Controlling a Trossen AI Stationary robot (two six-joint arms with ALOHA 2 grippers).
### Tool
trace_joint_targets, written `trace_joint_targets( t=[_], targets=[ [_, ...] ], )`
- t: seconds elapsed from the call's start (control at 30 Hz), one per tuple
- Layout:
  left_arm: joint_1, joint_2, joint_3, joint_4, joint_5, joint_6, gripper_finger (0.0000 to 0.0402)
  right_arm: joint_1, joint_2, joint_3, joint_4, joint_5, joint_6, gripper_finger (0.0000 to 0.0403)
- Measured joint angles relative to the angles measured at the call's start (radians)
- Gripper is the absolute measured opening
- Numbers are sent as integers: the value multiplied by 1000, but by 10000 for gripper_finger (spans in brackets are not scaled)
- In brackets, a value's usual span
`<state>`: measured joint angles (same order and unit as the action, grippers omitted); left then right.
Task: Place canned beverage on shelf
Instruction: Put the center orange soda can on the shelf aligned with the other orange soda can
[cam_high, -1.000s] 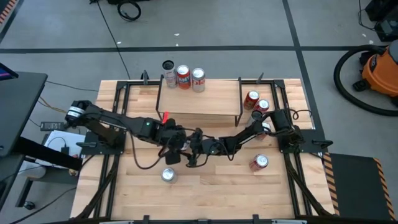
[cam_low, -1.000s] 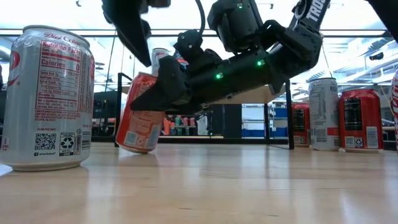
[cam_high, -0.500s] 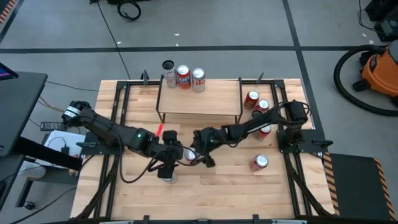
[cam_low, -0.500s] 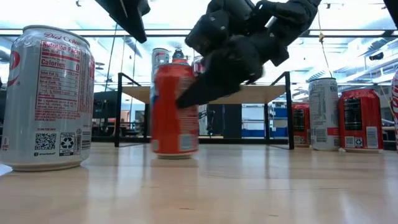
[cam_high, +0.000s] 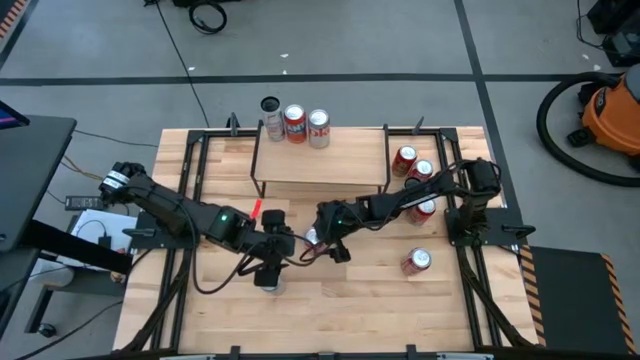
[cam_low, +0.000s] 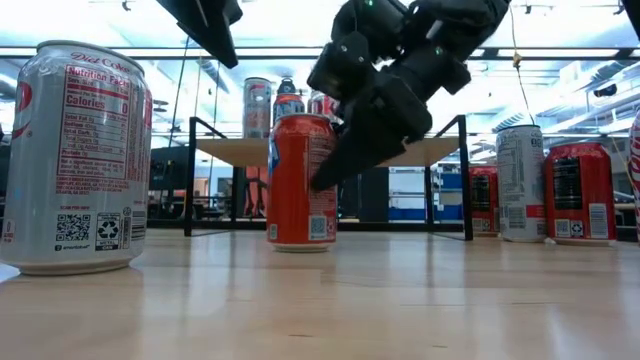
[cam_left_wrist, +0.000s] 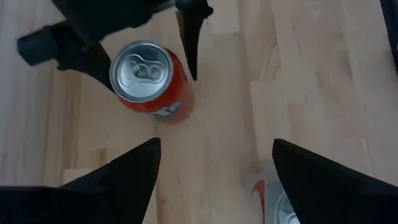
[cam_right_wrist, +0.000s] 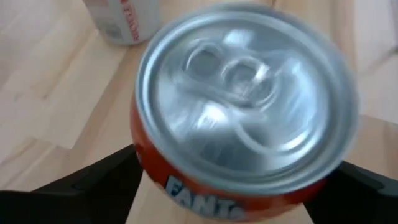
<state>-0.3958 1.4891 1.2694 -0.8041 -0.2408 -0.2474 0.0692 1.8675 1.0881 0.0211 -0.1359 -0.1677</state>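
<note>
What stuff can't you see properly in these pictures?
- Orange can, right wrist view: blurred, and most of its label hides under its own top.
- Silver can, left wrist view: cut off by the picture's edge and the left hand's finger.
- Cans on the shelf, high view: too small to read.
- Right hand, low view: its far finger hides behind the orange can.
- Left hand, high view: covers the silver can below it.

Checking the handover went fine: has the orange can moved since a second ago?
Yes. The orange can, tilted a second ago, now stands upright on the table, further right in front of the shelf, between the right hand's open fingers.
</note>
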Motion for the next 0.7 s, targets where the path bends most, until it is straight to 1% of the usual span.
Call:
trace_joint_targets(
  t=[0.07,0.17,0.23,0.33,0.4,0.5,0.6,0.7],
  targets=[
    [-1,0,0,1,-3,-1,318,6,-20,23,-56,20,17,395],
    [-6,0,0,0,-28,-2,318,20,-50,54,-148,71,51,392],
    [-21,0,0,-6,-49,5,318,38,-72,77,-225,123,83,392],
    [-61,-1,-18,8,-128,36,315,74,-109,138,-349,226,165,393],
    [-83,-11,-71,50,-154,58,310,100,-116,188,-452,295,237,393],
    [-103,-53,-160,143,-158,61,303,139,-110,275,-611,336,320,390],
    [-102,-117,-234,175,-160,59,296,178,-104,348,-698,387,344,387],
    [-102,-216,-309,282,-171,73,293,195,-103,394,-712,404,370,384]
  ],
)
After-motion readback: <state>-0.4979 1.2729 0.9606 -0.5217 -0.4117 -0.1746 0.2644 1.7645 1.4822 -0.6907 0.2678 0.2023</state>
